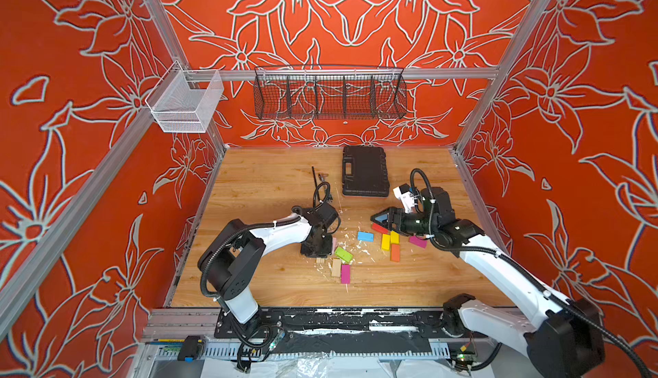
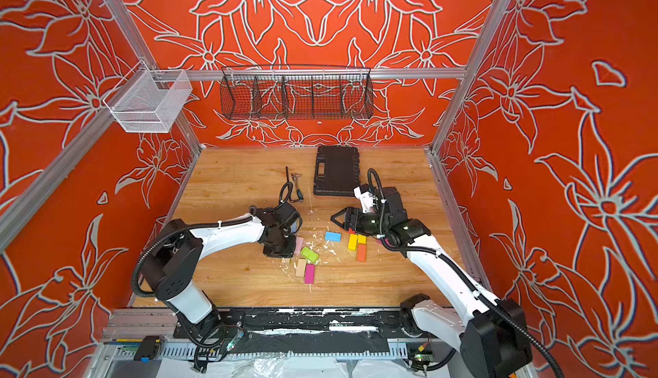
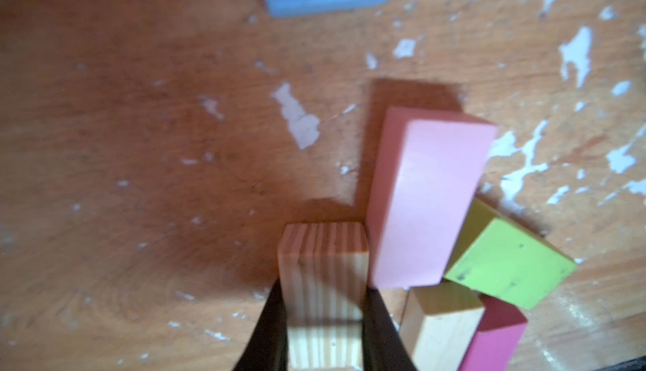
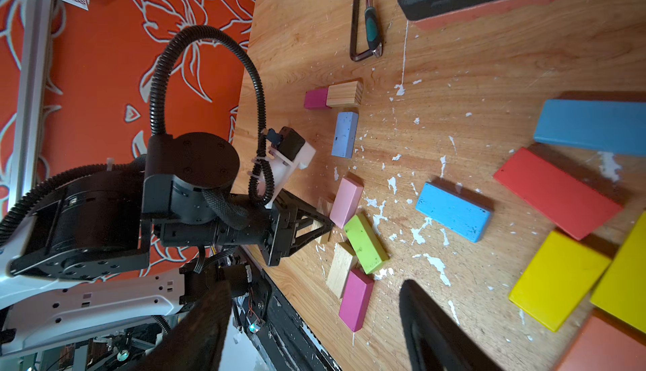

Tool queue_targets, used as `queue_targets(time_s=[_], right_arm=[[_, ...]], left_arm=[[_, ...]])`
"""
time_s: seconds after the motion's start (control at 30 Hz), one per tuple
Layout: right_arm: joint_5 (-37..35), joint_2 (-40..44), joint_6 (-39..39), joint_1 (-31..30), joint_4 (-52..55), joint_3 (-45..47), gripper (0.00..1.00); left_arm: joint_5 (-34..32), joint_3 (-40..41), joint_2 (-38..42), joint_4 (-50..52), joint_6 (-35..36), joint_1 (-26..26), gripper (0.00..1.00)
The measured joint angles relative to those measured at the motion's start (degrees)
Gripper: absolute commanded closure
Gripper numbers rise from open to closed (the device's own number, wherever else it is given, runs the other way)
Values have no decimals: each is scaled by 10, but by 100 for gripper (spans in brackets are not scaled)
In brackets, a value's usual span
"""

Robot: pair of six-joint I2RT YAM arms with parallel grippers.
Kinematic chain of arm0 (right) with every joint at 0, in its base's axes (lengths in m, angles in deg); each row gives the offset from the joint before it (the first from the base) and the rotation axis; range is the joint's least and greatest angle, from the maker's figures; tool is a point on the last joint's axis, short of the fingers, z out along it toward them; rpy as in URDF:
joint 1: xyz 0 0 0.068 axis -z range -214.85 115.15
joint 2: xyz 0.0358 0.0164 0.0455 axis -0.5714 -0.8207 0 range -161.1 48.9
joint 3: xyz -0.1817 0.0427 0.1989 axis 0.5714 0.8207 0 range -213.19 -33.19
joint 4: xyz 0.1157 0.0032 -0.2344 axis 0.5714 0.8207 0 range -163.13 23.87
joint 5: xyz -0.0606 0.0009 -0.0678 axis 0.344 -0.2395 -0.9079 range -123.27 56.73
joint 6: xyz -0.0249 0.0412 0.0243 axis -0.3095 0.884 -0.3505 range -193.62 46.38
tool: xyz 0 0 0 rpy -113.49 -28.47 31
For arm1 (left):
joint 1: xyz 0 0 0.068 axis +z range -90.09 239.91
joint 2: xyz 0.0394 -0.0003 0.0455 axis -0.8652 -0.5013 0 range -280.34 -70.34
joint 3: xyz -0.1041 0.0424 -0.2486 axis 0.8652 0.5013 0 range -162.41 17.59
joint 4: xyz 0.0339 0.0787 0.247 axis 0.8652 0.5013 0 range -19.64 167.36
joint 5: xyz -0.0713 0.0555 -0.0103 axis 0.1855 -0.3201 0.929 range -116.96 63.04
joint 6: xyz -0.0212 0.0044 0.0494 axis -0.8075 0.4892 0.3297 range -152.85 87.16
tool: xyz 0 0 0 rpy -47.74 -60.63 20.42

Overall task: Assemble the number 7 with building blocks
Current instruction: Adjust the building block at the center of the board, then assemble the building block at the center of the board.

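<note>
My left gripper is shut on a plain wood block standing on the table, beside a pink block, a green one, another wood one and a magenta one. In both top views the left gripper points down at this cluster. My right gripper hangs open and empty above blue, red, yellow and orange blocks. A magenta block and a wood block lie end to end with a pale blue block below, like the number 7's corner.
A black plastic case lies at the back of the table, with a black hex key and a small tool to its left. White flecks litter the wood. A white mesh bin and a black wire basket hang on the rail.
</note>
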Motion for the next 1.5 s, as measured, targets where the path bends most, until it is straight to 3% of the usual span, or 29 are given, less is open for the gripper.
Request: queue_targets(time_s=[0.6, 1.5], right_arm=[[0, 2, -7, 16, 15, 7, 22], [3, -5, -8, 23, 13, 12, 22]], left_arm=[[-6, -94, -75, 32, 2, -16, 95], [-30, -98, -76, 46, 17, 29, 95]])
